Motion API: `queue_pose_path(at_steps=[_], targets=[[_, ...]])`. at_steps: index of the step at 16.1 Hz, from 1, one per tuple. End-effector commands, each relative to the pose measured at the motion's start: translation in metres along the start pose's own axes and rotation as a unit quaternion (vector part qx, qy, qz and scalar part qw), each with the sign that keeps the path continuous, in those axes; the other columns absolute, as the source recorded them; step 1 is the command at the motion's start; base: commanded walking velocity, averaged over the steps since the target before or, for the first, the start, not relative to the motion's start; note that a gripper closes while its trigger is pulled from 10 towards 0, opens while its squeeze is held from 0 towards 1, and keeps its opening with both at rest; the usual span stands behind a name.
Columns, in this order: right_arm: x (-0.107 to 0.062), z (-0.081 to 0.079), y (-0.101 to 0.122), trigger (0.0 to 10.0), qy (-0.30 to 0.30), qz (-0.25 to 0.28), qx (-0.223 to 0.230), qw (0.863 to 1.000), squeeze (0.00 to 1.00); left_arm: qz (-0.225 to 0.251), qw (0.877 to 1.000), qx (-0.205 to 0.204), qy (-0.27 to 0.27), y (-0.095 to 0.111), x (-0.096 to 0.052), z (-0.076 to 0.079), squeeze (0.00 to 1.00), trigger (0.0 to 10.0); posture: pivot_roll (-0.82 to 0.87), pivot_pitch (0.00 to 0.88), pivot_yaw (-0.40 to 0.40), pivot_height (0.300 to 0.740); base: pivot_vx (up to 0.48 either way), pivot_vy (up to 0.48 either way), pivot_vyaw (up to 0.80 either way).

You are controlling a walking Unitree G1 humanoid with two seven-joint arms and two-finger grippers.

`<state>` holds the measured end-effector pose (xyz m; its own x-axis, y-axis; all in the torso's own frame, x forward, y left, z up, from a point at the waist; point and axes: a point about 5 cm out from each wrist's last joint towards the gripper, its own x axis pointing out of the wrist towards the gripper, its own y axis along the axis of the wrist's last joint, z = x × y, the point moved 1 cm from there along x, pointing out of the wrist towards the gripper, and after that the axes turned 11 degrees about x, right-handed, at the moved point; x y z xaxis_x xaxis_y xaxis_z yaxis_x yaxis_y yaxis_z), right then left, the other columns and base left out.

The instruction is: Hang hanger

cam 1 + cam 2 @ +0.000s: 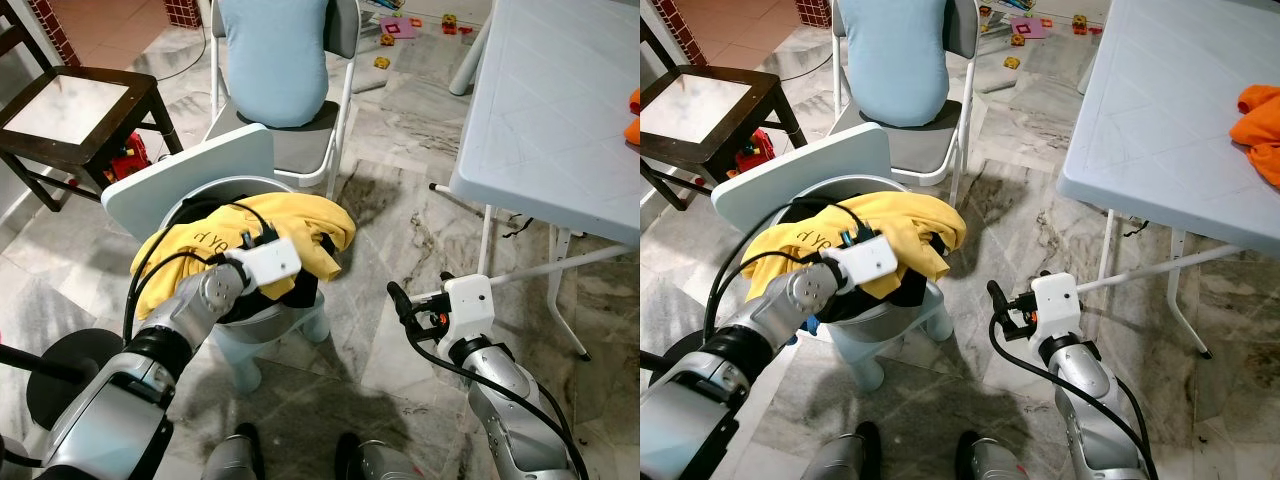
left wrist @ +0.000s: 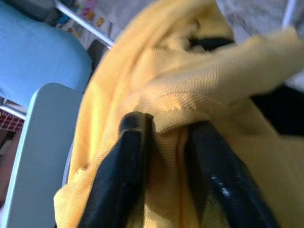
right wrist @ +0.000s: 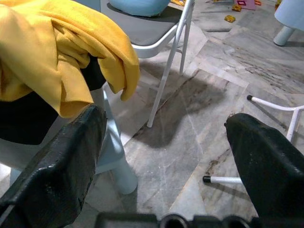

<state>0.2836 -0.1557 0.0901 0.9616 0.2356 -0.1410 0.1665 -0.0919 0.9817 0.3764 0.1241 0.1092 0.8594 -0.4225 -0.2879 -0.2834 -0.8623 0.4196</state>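
Observation:
A yellow shirt with dark lettering lies draped over a grey bin, with black cloth beneath it. My left gripper reaches into the shirt from the left and is shut on a fold of its yellow fabric; both black fingers press into the cloth. My right gripper hovers low over the marble floor to the right of the bin, open and holding nothing. It sits apart from the shirt.
The backrest of the pale blue plastic chair under the bin stands tilted behind it. A folding chair with a light blue cushion is just beyond. A white folding table with orange cloth stands at the right, and a dark wooden stool at the left. Toys litter the far floor.

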Motion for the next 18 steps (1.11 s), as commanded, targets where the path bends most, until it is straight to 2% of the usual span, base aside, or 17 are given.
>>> queue_pose_path(at_steps=[1, 3, 5, 6, 8, 10, 12, 13, 15, 16, 17, 18], targets=[[-0.001, 0.003, -0.001, 10.0, -0.007, -0.006, -0.003, 1.0, 0.0, 0.007, 1.0, -0.02, 0.017, 0.002, 0.0, -0.004, 0.0, 0.0, -0.06, 0.247, -0.034, 0.74, 0.0, 0.0, 0.0], [-0.002, 0.0, -0.003, 10.0, -0.006, -0.007, 0.001, 1.0, 0.0, 0.021, 0.998, -0.045, 0.039, 0.004, -0.001, -0.009, 0.0, 0.0, -0.04, 0.242, -0.033, 0.74, 0.0, 0.0, 0.0], [-0.005, -0.001, -0.011, 10.0, -0.01, -0.016, 0.01, 1.0, 0.0, 0.022, 0.998, -0.051, 0.044, 0.003, -0.001, -0.006, 0.0, 0.0, -0.03, 0.219, -0.043, 0.74, 0.0, 0.0, 0.0], [-0.003, -0.007, -0.014, 10.0, -0.002, -0.019, 0.014, 1.0, 0.0, 0.023, 0.996, -0.066, 0.05, 0.002, -0.002, -0.002, 0.0, 0.0, -0.02, 0.205, -0.048, 0.74, 0.0, 0.0, 0.0], [0.003, -0.009, -0.008, 10.0, 0.004, -0.011, 0.011, 1.0, 0.0, 0.025, 0.995, -0.071, 0.064, 0.003, -0.003, -0.002, 0.0, 0.0, -0.02, 0.202, -0.051, 0.74, 0.0, 0.0, 0.0], [0.006, 0.0, -0.005, 10.0, -0.007, -0.007, 0.008, 1.0, 0.0, 0.031, 0.993, -0.069, 0.095, 0.007, -0.002, -0.015, 0.0, 0.0, -0.01, 0.196, -0.049, 0.74, 0.0, 0.0, 0.0], [0.006, 0.002, -0.006, 10.0, -0.012, -0.007, 0.006, 1.0, 0.0, 0.058, 0.982, -0.077, 0.161, 0.018, -0.003, -0.04, 0.0, 0.0, -0.01, 0.192, -0.048, 0.74, 0.0, 0.0, 0.0], [0.006, 0.001, -0.006, 10.0, -0.012, -0.007, 0.006, 1.0, 0.0, 0.077, 0.975, -0.095, 0.183, 0.025, -0.004, -0.048, 0.0, 0.0, -0.01, 0.191, -0.047, 0.74, 0.0, 0.0, 0.0], [0.007, -0.001, -0.006, 10.0, -0.011, -0.005, 0.006, 1.0, 0.0, 0.159, 0.944, -0.185, 0.224, 0.055, -0.01, -0.072, 0.0, 0.0, -0.02, 0.188, -0.04, 0.74, 0.0, 0.0, 0.0], [0.007, -0.001, -0.005, 10.0, -0.011, -0.003, 0.007, 1.0, 0.0, 0.184, 0.929, -0.221, 0.233, 0.059, -0.018, -0.077, 0.0, 0.0, -0.02, 0.188, -0.04, 0.74, 0.0, 0.0, 0.0], [0.007, 0.0, -0.005, 10.0, -0.014, -0.001, 0.007, 1.0, 0.0, 0.188, 0.928, -0.225, 0.228, 0.058, -0.023, -0.076, 0.0, 0.0, -0.02, 0.196, -0.038, 0.74, 0.0, 0.0, 0.0], [0.006, 0.002, -0.006, 10.0, -0.017, -0.002, 0.008, 1.0, 0.0, 0.168, 0.937, -0.222, 0.212, 0.05, -0.025, -0.068, 0.0, 0.0, -0.01, 0.198, -0.042, 0.74, 0.0, 0.0, 0.0]])
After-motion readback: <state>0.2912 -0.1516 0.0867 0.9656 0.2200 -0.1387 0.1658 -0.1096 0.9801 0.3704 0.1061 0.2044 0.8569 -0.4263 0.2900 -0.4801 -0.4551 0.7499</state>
